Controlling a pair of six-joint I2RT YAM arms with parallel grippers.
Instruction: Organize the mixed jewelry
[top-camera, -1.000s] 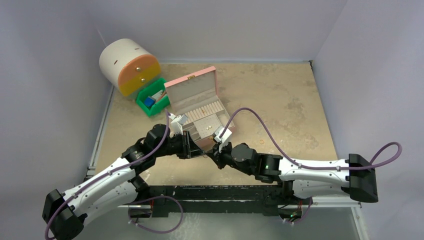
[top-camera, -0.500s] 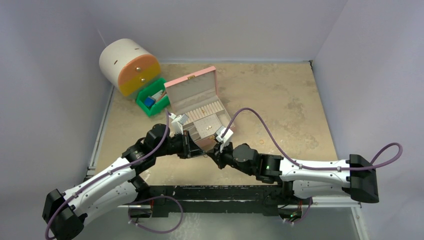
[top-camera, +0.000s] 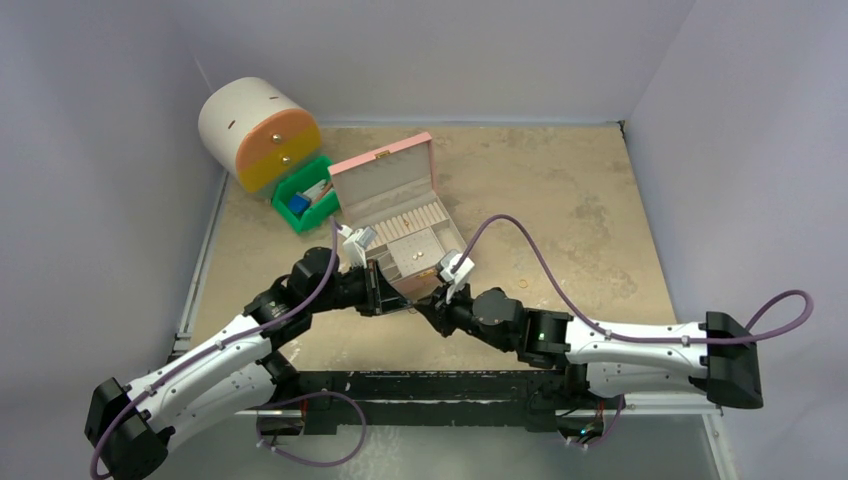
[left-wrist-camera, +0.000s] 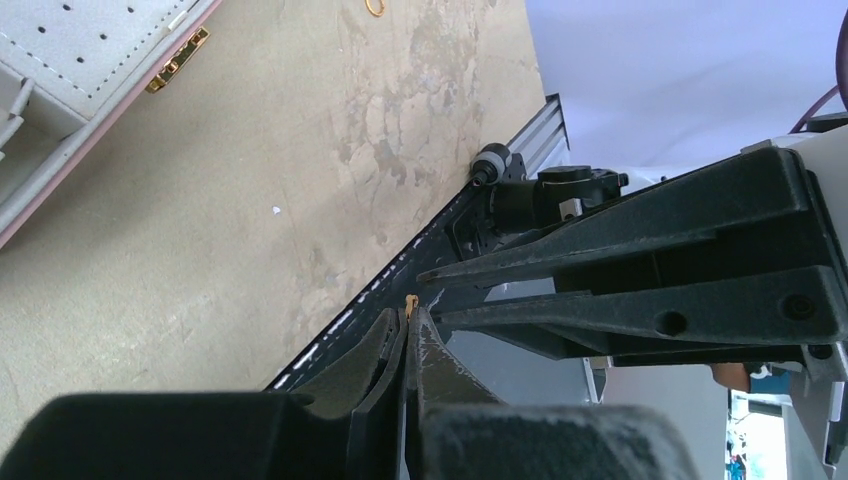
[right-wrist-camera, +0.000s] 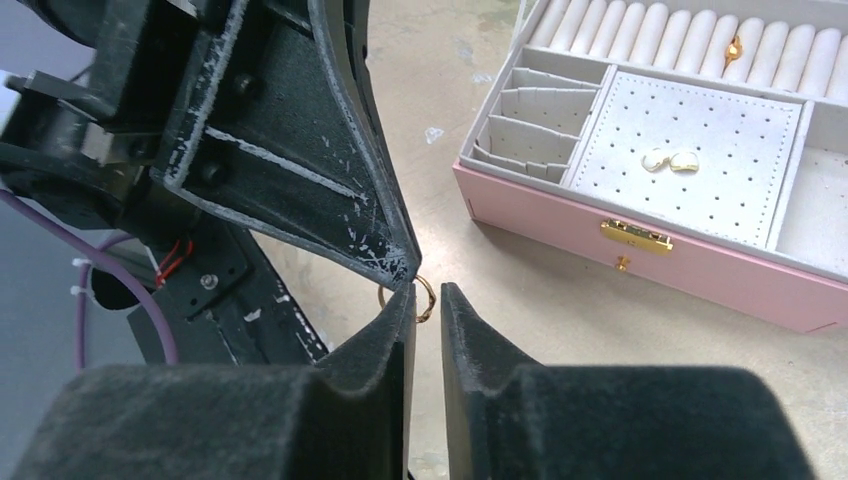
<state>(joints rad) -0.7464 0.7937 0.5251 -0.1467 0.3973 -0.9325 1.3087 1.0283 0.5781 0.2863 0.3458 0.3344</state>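
Observation:
My left gripper (left-wrist-camera: 408, 316) is shut on a tiny gold ring (left-wrist-camera: 411, 302), which sticks out just past its tips. In the right wrist view the same ring (right-wrist-camera: 424, 299) hangs from the left gripper's scratched fingertips (right-wrist-camera: 395, 262), just beyond my right gripper (right-wrist-camera: 428, 296). The right gripper's jaws stand a narrow gap apart and hold nothing. In the top view both grippers (top-camera: 413, 305) meet tip to tip in front of the open pink box (top-camera: 437, 282). Two pale gold pieces (right-wrist-camera: 671, 160) lie on the box's dotted pad, and a gold ring (right-wrist-camera: 735, 47) sits in its ring rolls.
A loose gold ring (left-wrist-camera: 375, 8) lies on the table right of the box, and it shows in the top view (top-camera: 521, 284) too. A white and orange drawer cabinet (top-camera: 258, 130) and a green bin (top-camera: 305, 200) stand at the back left. The table's metal edge rail (left-wrist-camera: 440, 235) runs close under the grippers.
My right arm has shifted a little to the right. The left arm has stayed in place with the ring.

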